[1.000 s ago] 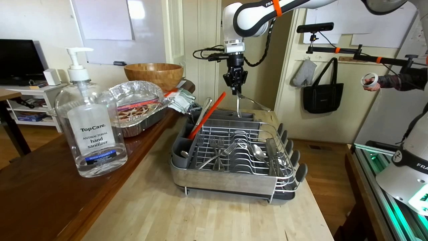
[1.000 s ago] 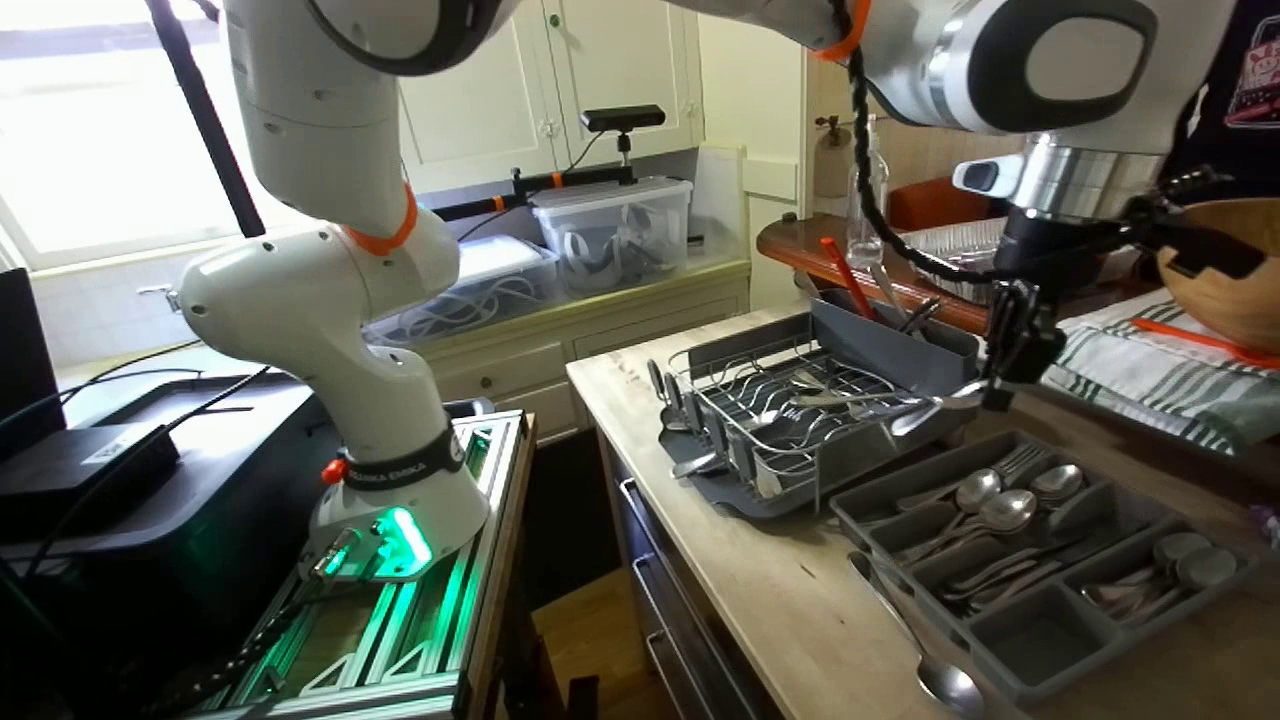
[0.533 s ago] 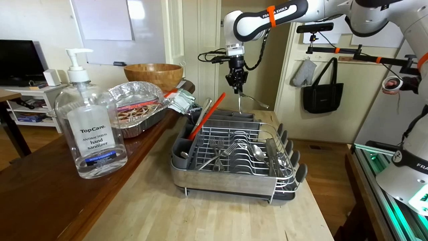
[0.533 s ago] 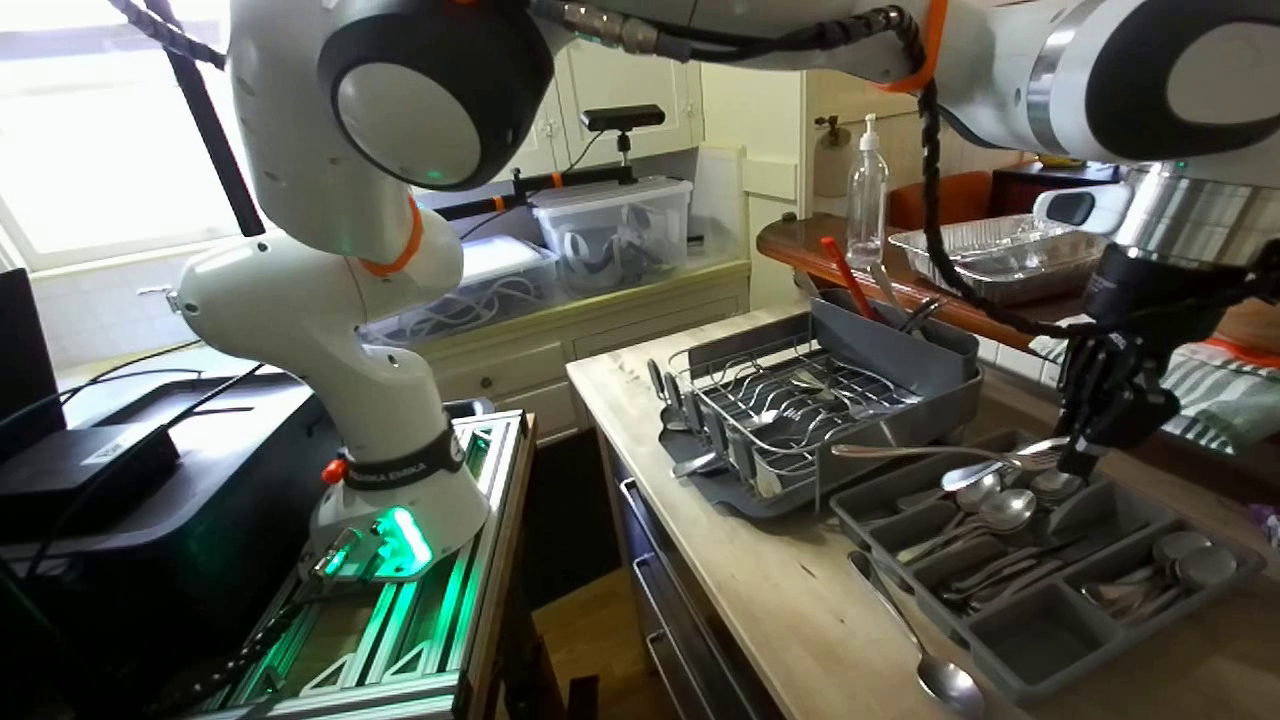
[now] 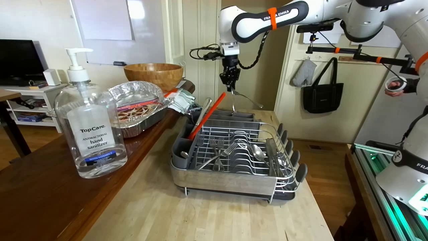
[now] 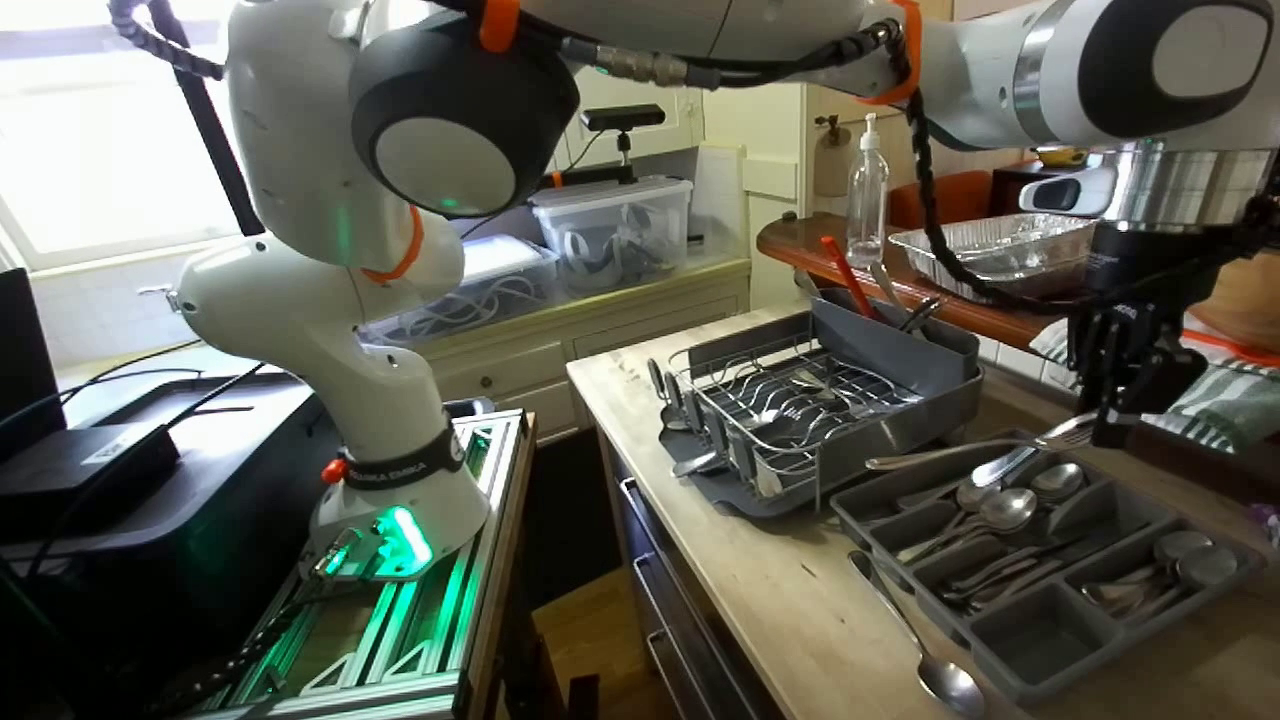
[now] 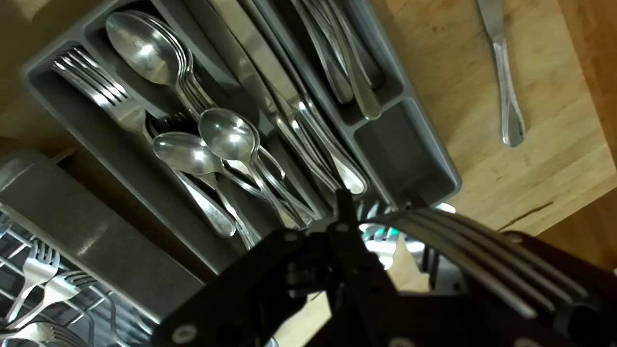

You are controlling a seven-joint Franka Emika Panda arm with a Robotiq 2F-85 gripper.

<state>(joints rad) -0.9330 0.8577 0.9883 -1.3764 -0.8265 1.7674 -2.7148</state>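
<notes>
In an exterior view, window (image 6: 95,140) blown out at 10 o'clock, gripper (image 6: 1108,427) near-black at 3, base (image 6: 400,510) green-lit at 8. Wrist view dim, spoons (image 7: 148,54) glinting.

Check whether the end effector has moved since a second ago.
Yes: in an exterior view, the end effector has shifted rightward, away from the dish rack.

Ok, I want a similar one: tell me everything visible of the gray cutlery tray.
The gray cutlery tray looks like plastic, round-cornered and divided into compartments. It lies flat on the wooden counter beside the dish rack, holding forks, spoons and knives. A fork in the gripper hangs over it; contact is unclear.
</notes>
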